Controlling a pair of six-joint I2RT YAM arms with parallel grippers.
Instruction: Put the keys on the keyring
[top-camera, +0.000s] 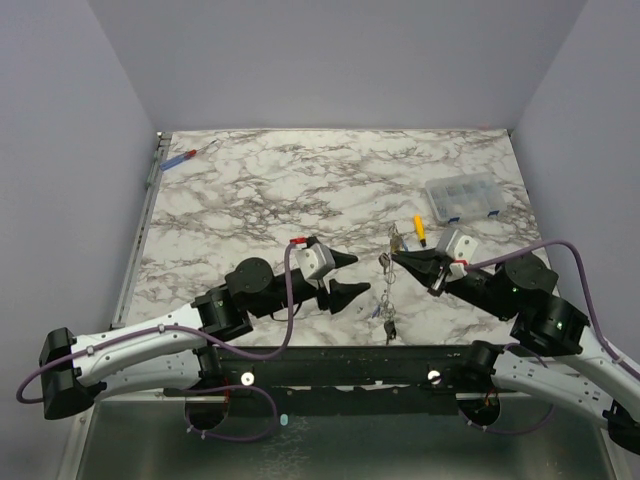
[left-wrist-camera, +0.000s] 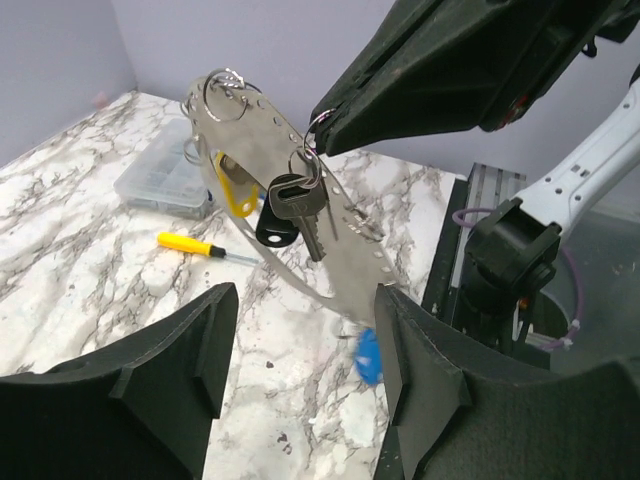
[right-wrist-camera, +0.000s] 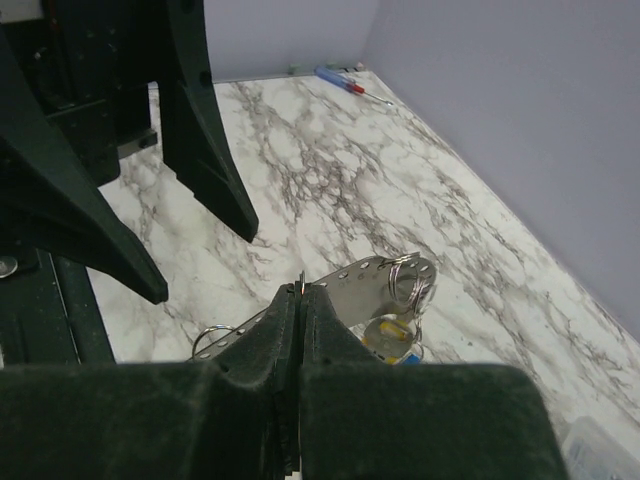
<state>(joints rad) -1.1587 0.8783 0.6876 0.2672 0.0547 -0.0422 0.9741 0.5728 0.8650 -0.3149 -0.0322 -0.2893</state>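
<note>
The keyring (left-wrist-camera: 262, 140) shows as a long perforated silver band with small split rings, held up above the table. A black-headed key (left-wrist-camera: 283, 215), a yellow-capped key (left-wrist-camera: 236, 193) and a blue-capped key (left-wrist-camera: 368, 355) hang from it. My right gripper (top-camera: 385, 260) is shut on a small split ring at the band's edge; its tips also show in the left wrist view (left-wrist-camera: 322, 128) and in its own view (right-wrist-camera: 300, 290). The band (right-wrist-camera: 368, 287) lies just beyond them. My left gripper (top-camera: 347, 276) is open and empty, its jaws stopping short of the band, to the left of it.
A yellow-handled screwdriver (top-camera: 420, 229) and a clear compartment box (top-camera: 465, 198) lie at the right. A red-and-blue-handled screwdriver (top-camera: 186, 157) lies at the far left corner. Walls stand close on three sides. A black rail (top-camera: 330, 360) runs along the near edge.
</note>
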